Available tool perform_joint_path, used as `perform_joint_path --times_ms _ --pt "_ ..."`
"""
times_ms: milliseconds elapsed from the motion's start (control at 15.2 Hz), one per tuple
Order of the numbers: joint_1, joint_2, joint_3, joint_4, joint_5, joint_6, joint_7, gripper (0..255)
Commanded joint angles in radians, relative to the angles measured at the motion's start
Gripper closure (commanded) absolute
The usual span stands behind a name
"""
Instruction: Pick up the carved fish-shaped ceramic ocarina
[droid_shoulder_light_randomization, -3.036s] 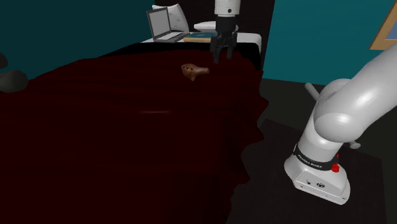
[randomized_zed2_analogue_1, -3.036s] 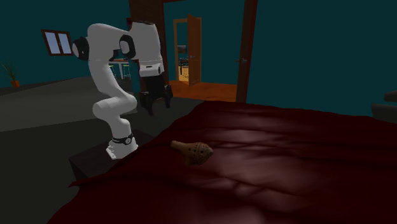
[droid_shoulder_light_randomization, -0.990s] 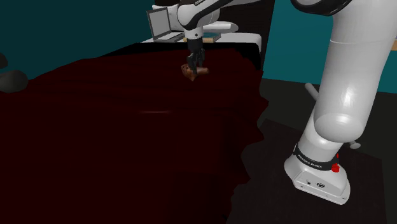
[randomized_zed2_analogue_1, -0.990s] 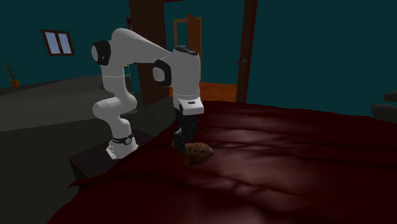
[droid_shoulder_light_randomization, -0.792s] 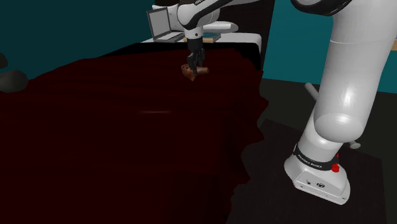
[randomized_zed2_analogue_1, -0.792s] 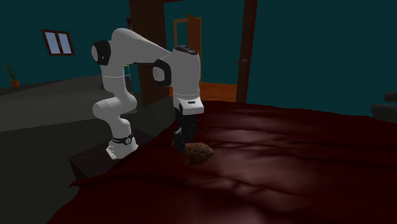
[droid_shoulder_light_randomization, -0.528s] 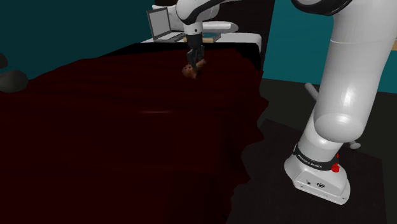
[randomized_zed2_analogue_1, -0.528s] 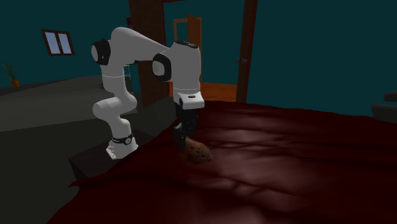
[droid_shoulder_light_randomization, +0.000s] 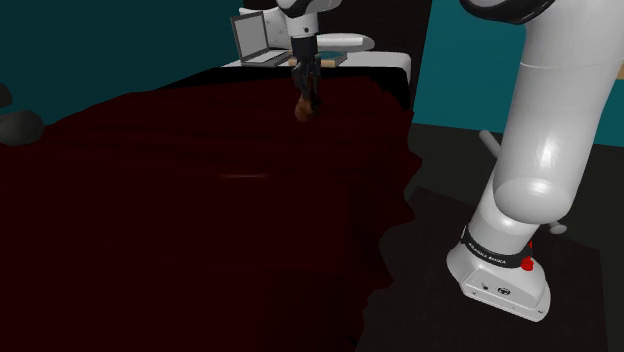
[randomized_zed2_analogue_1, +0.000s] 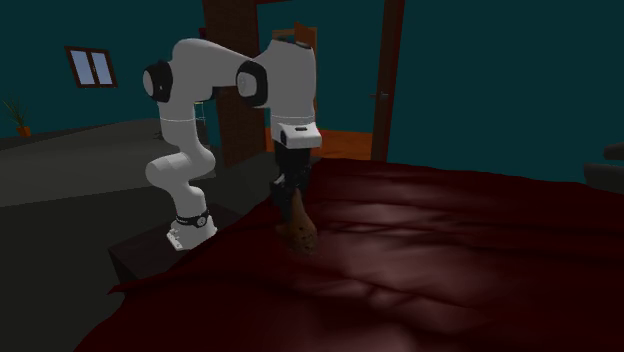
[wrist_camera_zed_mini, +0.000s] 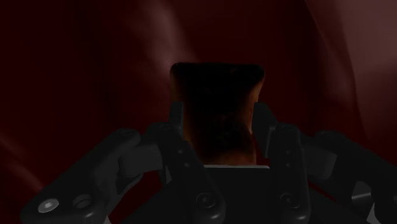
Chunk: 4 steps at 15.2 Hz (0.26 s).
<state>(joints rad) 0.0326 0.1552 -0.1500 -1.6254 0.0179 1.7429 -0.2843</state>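
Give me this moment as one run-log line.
phase: grasp | jaws: shut on ocarina | ocarina: brown, end-down | below: dark red cover

A big bed (droid_shoulder_light_randomization: 200, 210) under a dark red cover, that's the stage; the cloth runs wide and rumpled, soft folds catching light in the second exterior view; along the shoulder view's right it spills over the side in wavy hems down to the dark floor (droid_shoulder_light_randomization: 440, 320). Little on it: a dark rounded lump (droid_shoulder_light_randomization: 20, 127) sits at the shoulder view's left edge, too dim to name; the brown ocarina (randomized_zed2_analogue_1: 301, 230) hangs nose-down from the gripper (randomized_zed2_analogue_1: 293, 205) over the cover, and whether its lower tip touches the cloth I can't tell. At the bed's far end, a white sheet and pillows; an open laptop (droid_shoulder_light_randomization: 258, 38) on the sheet.
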Motion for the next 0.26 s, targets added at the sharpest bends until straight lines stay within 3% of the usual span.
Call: perform_joint_path --times_ms 0,198 --pt "0.0 -0.003 0.0 0.023 0.0 -0.026 0.0 255" --pt "-0.001 -0.002 0.0 0.04 0.0 -0.042 0.0 255"
